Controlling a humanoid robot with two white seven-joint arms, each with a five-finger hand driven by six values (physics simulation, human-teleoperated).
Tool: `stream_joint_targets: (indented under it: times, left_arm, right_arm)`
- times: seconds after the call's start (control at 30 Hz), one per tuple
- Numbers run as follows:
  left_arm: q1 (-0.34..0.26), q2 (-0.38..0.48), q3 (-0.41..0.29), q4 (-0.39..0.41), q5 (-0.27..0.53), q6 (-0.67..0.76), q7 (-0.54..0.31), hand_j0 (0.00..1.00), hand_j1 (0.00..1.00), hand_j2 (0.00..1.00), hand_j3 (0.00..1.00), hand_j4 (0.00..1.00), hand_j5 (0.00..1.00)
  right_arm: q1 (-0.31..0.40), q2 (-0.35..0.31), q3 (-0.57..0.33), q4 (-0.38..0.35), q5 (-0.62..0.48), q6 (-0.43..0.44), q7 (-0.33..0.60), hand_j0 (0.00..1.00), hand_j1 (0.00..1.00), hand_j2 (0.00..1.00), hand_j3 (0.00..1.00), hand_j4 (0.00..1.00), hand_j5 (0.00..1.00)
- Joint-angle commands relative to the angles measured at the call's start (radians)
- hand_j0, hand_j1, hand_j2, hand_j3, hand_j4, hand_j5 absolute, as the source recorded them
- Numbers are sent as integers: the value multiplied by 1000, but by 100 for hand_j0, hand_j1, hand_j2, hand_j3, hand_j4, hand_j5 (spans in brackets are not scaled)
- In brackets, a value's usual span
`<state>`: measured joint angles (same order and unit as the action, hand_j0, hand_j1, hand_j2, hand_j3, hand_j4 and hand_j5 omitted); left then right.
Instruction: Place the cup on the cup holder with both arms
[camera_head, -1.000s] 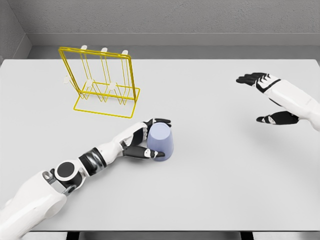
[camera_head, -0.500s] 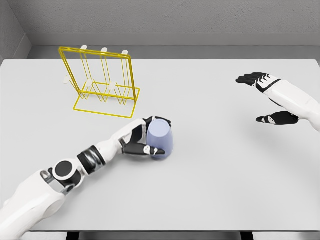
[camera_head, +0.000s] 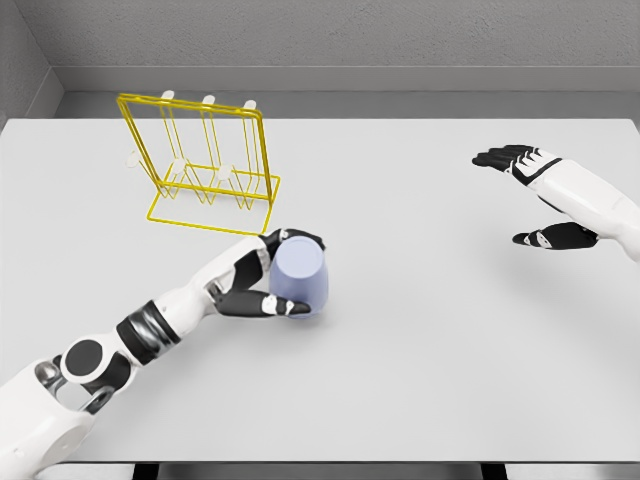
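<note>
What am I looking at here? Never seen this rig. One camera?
One view, from a camera on a simulated humanoid robot's head, looking down at a grey table. The two white arms are its own, each ending in a five-finger hand. The left hand comes in from the lower left and is wrapped around a pale purple cup. The right hand is at the right edge, over the table, fingers spread, holding nothing. At the back left stands a yellow wire cup holder with white pegs; nothing hangs on it yet.
</note>
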<state>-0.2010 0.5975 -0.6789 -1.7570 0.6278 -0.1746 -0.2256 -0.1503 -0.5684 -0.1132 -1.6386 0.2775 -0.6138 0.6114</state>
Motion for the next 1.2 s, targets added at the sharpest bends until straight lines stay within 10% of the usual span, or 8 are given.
stream_joint_targets:
  times: [0.0, 1.17]
  left_arm:
    - [0, 19, 22, -35, 6, 0, 0, 72, 72, 72, 72, 72, 72]
    - [-52, 125, 147, -42, 79, -39, 5, 70, 70, 70, 70, 70, 70]
  right_arm:
    - [0, -1, 0, 0, -7, 3, -1, 100, 100, 100, 100, 100, 100]
    - [11, 10, -26, 0, -7, 3, -1, 100, 100, 100, 100, 100, 100]
